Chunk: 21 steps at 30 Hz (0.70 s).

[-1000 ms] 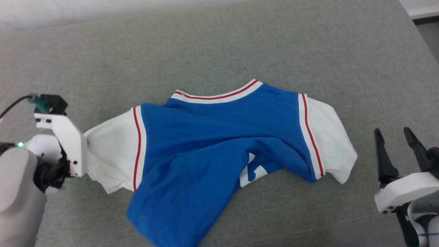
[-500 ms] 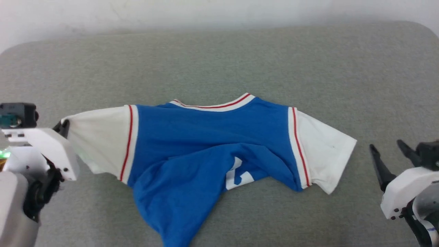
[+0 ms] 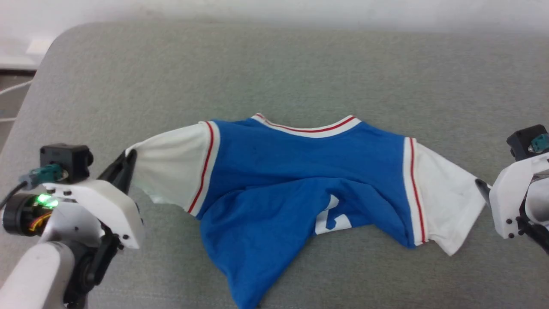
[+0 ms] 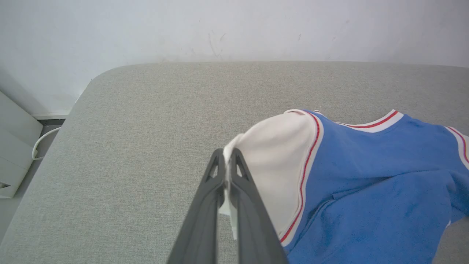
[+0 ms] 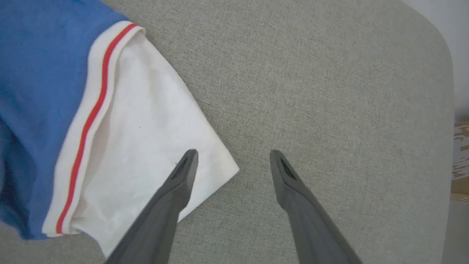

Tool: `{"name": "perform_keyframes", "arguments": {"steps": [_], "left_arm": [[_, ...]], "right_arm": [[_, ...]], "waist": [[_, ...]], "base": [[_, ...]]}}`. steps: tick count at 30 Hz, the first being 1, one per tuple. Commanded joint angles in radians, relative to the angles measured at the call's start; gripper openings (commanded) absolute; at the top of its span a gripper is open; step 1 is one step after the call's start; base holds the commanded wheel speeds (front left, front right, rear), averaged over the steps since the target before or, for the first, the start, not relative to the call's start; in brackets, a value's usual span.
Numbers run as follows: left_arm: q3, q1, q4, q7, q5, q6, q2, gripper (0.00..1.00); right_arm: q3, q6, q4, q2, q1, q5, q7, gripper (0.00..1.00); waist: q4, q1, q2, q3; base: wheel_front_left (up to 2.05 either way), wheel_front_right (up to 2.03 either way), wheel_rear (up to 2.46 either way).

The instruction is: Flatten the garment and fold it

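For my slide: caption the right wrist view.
Open right tool brackets the corner of a white sleeve on the jersey.

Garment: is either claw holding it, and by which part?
The left claw is shut on the garment at the hem edge of its white sleeve. The right claw is open over the other sleeve's corner, holding nothing.
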Motion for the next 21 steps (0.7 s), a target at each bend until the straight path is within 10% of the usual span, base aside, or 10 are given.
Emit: {"name": "perform_keyframes", "arguments": {"steps": [1,12,13,14,15,21], "left_arm": [[-0.008,0.000,-0.015,0.001,0.014,0.005,-0.008,0.00],[-0.058,-0.048,-0.020,-0.002,0.030,-0.015,-0.031,0.00],[-0.061,-0.052,-0.015,-0.003,0.030,-0.017,-0.033,0.00],[-0.063,-0.056,-0.009,-0.005,0.028,-0.020,-0.036,0.00],[-0.064,-0.059,-0.003,-0.008,0.026,-0.022,-0.039,0.00],[-0.044,-0.059,0.042,-0.045,0.016,-0.026,-0.038,0.00]], "right_arm": [[0.017,-0.002,0.028,-0.015,-0.026,0.005,0.012,1.00],[0.214,-0.002,0.219,-0.069,-0.108,0.047,-0.001,1.00],[0.237,-0.002,0.230,-0.076,-0.109,0.053,-0.004,0.82],[0.257,-0.002,0.238,-0.082,-0.112,0.060,-0.012,0.30],[0.273,-0.002,0.245,-0.090,-0.116,0.063,-0.025,0.00],[0.305,-0.002,0.264,-0.140,-0.168,0.049,-0.167,0.00]], "waist": [[0.038,0.0000,-0.0001,0.034],[0.082,0.0000,-0.0001,0.084],[0.083,0.0000,-0.0001,0.084],[0.083,0.0000,-0.0001,0.084],[0.082,0.0000,-0.0001,0.082],[0.057,0.0000,-0.0001,0.031]], "base": [[0.00,0.00,0.00],[0.00,0.00,0.00],[0.00,0.00,0.00],[0.00,0.00,0.00],[0.00,0.00,0.00],[0.00,0.00,0.00]]}}
